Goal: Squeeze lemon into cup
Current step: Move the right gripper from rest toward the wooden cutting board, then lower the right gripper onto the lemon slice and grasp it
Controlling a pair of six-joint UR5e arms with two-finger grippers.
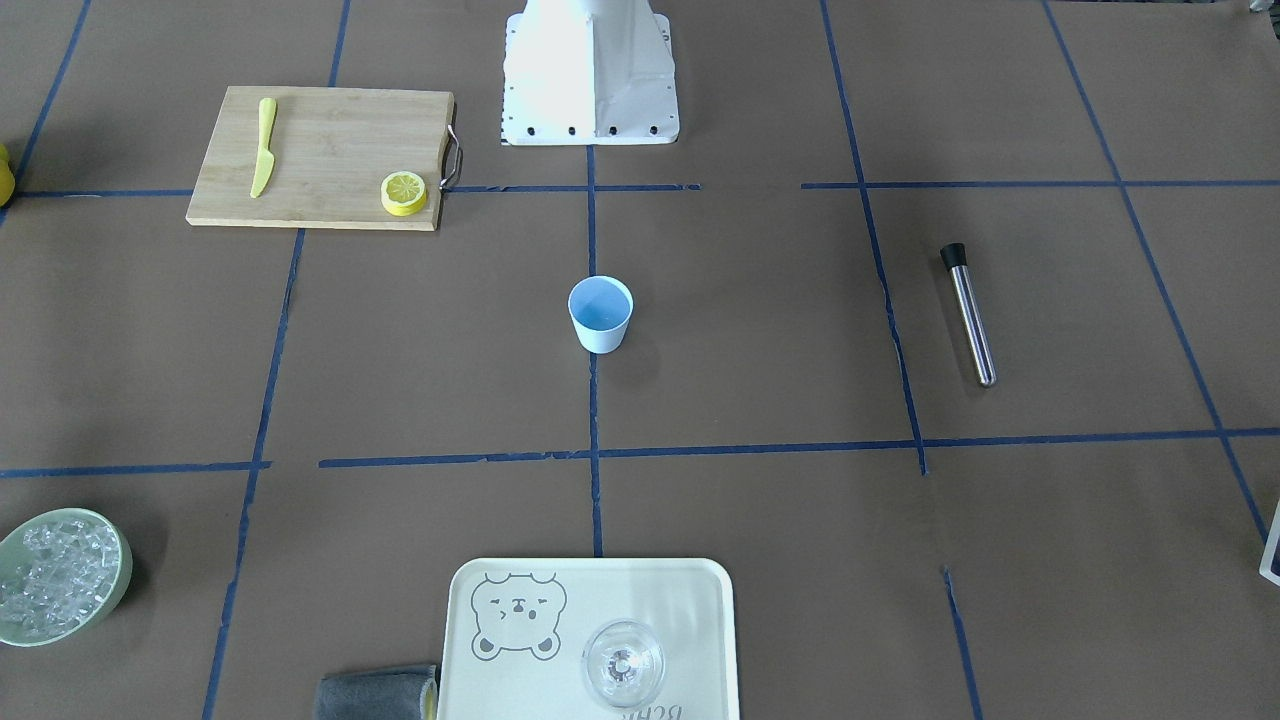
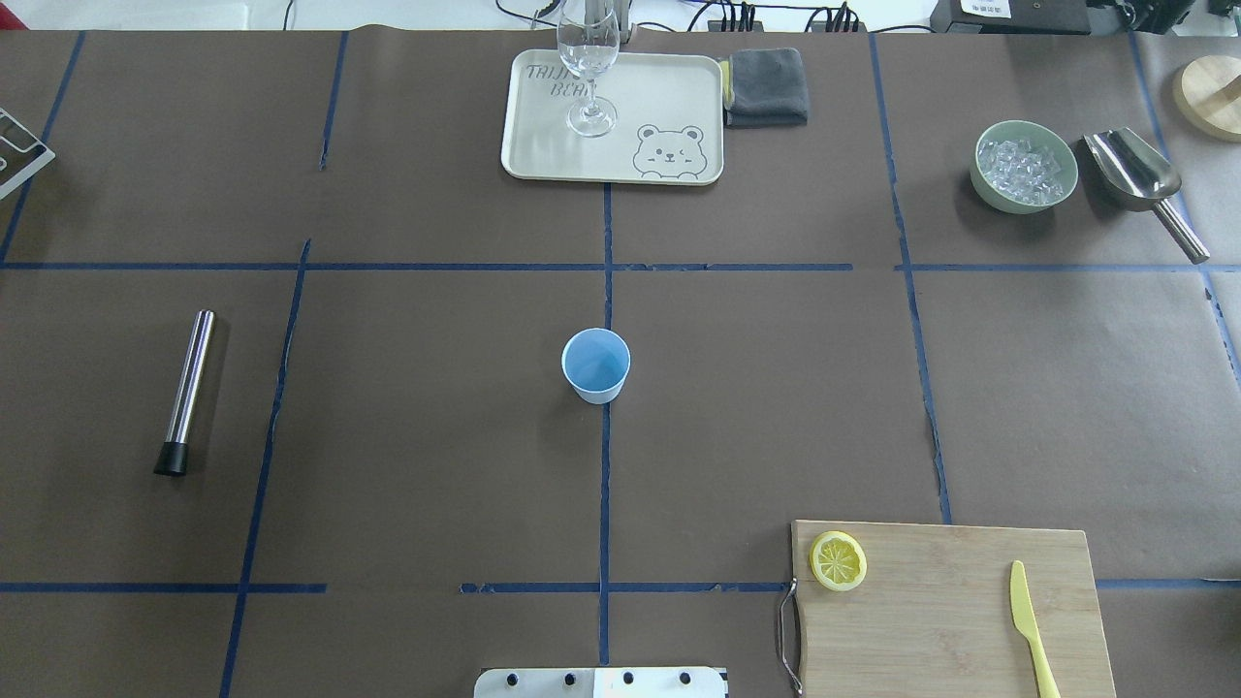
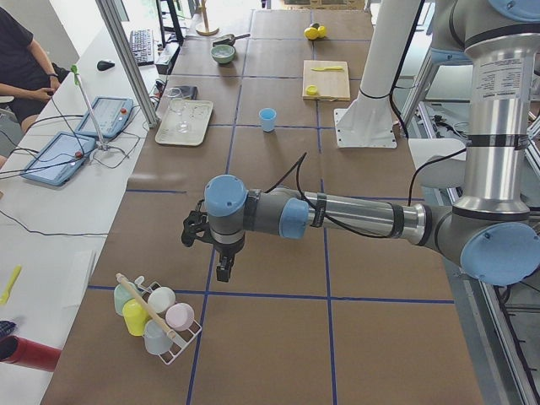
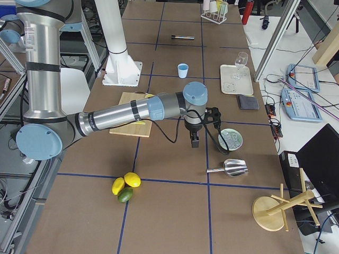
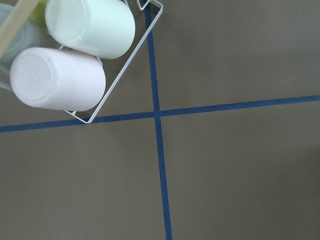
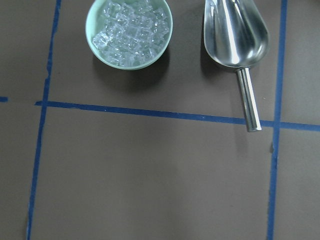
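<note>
The lemon slice (image 2: 839, 560) lies cut face up on the far left corner of a wooden cutting board (image 2: 950, 620); it also shows in the front-facing view (image 1: 404, 193). The pale blue cup (image 2: 595, 364) stands upright at the table's middle, also in the front-facing view (image 1: 601, 313). Neither gripper shows in the overhead or front-facing views. My left gripper (image 3: 223, 272) hangs over the table's left end, far from the cup. My right gripper (image 4: 194, 142) hangs by the ice bowl, away from the lemon. I cannot tell whether either is open or shut.
A yellow knife (image 2: 1030, 625) lies on the board. A steel muddler (image 2: 186, 388) lies at the left. A tray (image 2: 669, 97) with a clear glass (image 2: 588, 58), a grey cloth (image 2: 767, 85), a green ice bowl (image 6: 129, 32) and a scoop (image 6: 235, 37) are at the far side. A cup rack (image 5: 75, 60) stands below the left wrist.
</note>
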